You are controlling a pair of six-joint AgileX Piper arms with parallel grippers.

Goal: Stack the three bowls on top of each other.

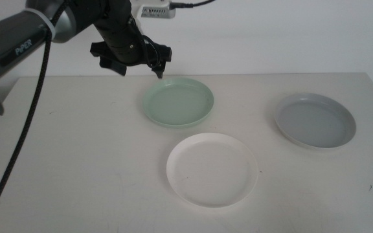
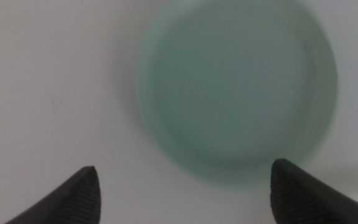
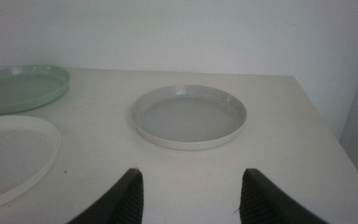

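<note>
Above mint bowl [image 2: 235,87] | left pincer [image 2: 182,193] open, view blurred | right pincer [image 3: 191,196] part open, raised

Your left arm [image 1: 18,42] is a dark grey, rounded tube with pale lettering that reads roughly "PiPER" along its side; a lighter silver-grey band rings it near the joint. A black braided cable [image 1: 24,129] runs down beside it; more thin black wires loop around the wrist. The wrist and left gripper [image 1: 159,70] are matte black and angular, with knob-like lugs on the sides; a white box [image 1: 155,9], possibly the camera housing, sits above. In the wrist views, your jaws show as dark, wedge-shaped tips; the left view is blurred; the right gripper [image 3: 188,196] has ribbed charcoal jaws.
</note>
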